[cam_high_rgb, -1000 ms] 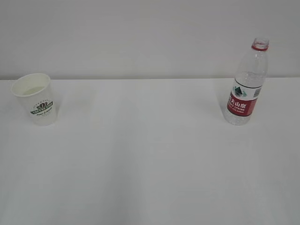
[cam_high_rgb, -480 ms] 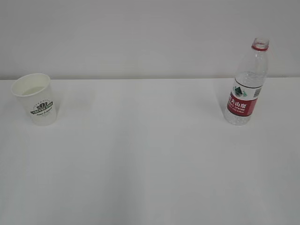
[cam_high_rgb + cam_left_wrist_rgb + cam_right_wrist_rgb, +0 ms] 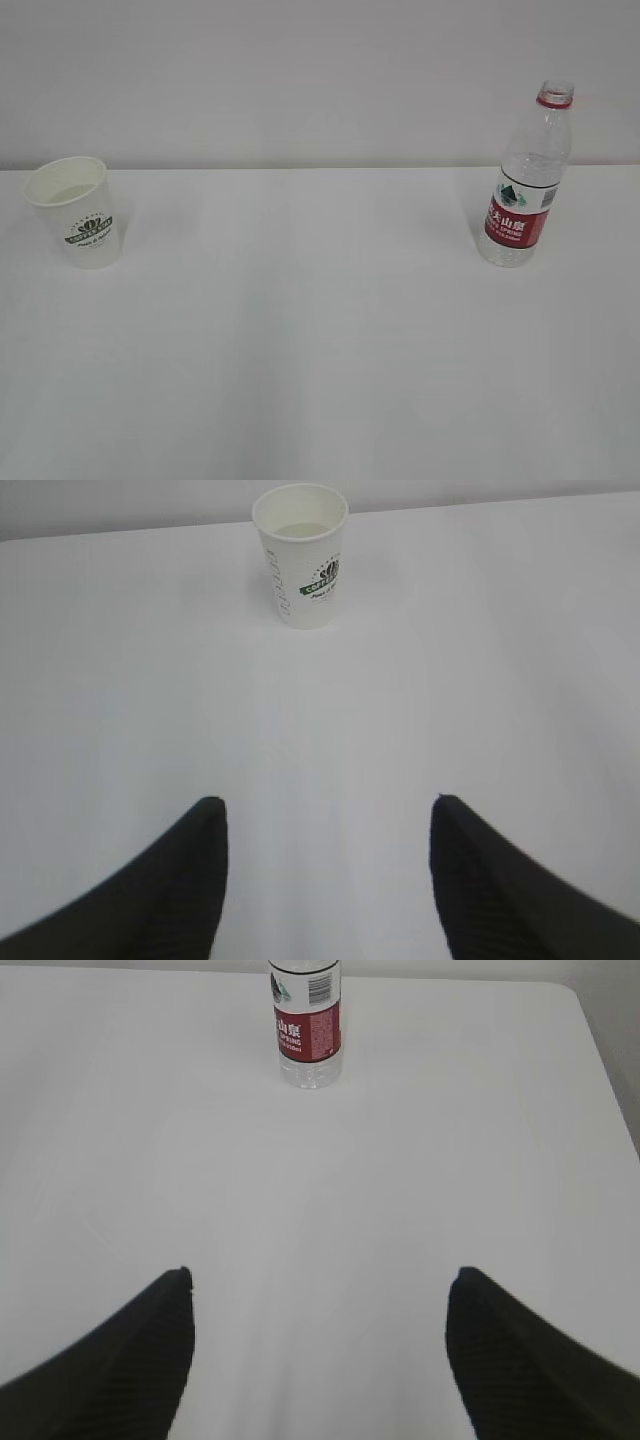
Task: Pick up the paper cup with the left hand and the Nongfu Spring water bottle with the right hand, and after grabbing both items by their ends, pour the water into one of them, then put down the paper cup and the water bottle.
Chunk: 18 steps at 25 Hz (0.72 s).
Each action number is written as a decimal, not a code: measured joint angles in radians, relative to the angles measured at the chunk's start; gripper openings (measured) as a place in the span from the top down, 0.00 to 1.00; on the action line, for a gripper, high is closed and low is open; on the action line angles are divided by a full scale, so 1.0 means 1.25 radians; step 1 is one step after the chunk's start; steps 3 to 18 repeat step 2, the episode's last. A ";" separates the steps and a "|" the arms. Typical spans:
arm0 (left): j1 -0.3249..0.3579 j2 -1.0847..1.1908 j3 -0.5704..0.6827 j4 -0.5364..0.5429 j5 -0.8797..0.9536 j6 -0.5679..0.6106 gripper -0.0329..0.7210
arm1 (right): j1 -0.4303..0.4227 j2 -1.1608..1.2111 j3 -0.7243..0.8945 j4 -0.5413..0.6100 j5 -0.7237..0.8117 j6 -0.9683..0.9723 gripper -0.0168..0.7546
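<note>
I am holding my left claw point(image 3: 328, 815) spread wide and grasping nothing, its two dark fingers point(image 3: 195, 865) framing bare white table point(image 3: 320, 730). The paper cup point(image 3: 301, 555) is standing well ahead of this claw and a touch to its left of centre, upright on its base, mouth up, green logo facing partly toward me. Its long axis is running vertical, so my fingers are lining up to close across its side wall. There seems to be a shallow pool of water point(image 3: 300, 528) at the bottom, though I cannot be sure.

Moving rightward, the middle of the table is lying bare between the two things, which are sitting well apart.

I am keeping my right claw point(image 3: 320, 1290) spread as well, wider than the left, with nothing between its fingers point(image 3: 500, 1350). The Nongfu Spring water bottle point(image 3: 307, 1025) is standing well ahead of it, nearly dead centre and just slightly left, upright, with its red label turned toward me. From the exterior view its cap is off and the red neck ring point(image 3: 554, 101) is showing.

Each thing is lying straight out from its own claw, so I judge each arm is needing mostly a forward reach, and both things look set down already.
</note>
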 joint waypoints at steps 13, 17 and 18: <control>0.000 0.000 0.000 0.000 0.000 0.000 0.34 | 0.000 0.000 0.000 0.000 0.000 0.000 0.22; 0.000 0.000 0.000 0.000 0.000 0.000 0.34 | 0.000 0.000 0.000 0.000 0.000 0.000 0.22; 0.000 0.000 0.000 0.000 0.000 0.000 0.34 | 0.000 0.000 0.000 0.000 0.000 0.000 0.22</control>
